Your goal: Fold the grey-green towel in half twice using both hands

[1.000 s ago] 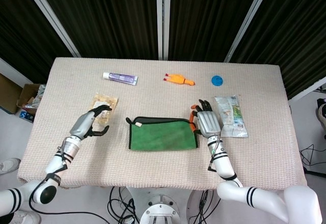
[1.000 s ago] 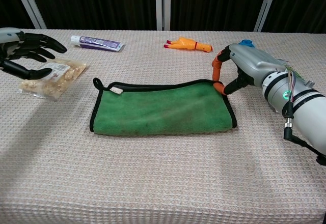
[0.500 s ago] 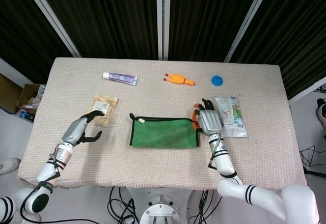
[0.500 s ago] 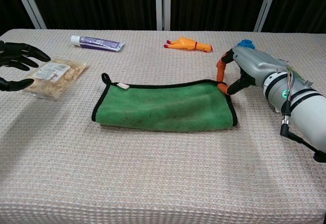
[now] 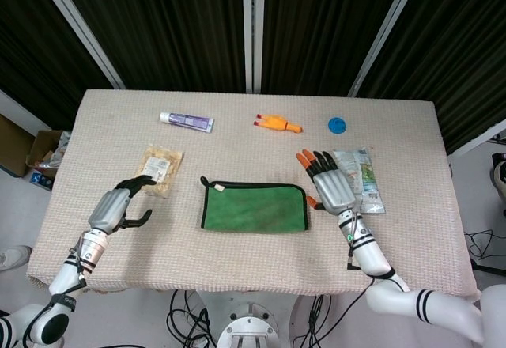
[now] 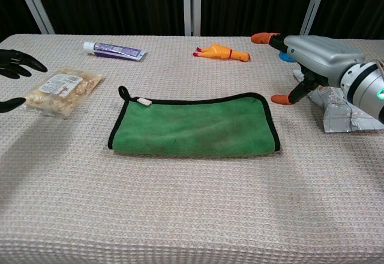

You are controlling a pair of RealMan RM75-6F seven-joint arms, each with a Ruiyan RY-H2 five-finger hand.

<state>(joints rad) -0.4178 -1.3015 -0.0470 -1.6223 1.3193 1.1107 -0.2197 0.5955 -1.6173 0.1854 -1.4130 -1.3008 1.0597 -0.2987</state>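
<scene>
Backdrop: dark ribbed curtains with pale diagonal struts behind a beige waffle-weave table (image 5: 395, 229).
Towel: grey-green towel (image 5: 254, 207) lies flat as a long rectangle at mid-table toward the near edge, black-trimmed, hang loop (image 6: 123, 90) at its far-left corner.
Handling: probably light, limp and grippy on the weave; best pinched at the short ends' corners.
Left hand: left hand (image 5: 118, 206) near the left edge, fingers apart, empty.
Right hand: right hand (image 5: 332, 186) just beside the towel's right end, fingers spread, holding nothing.
</scene>
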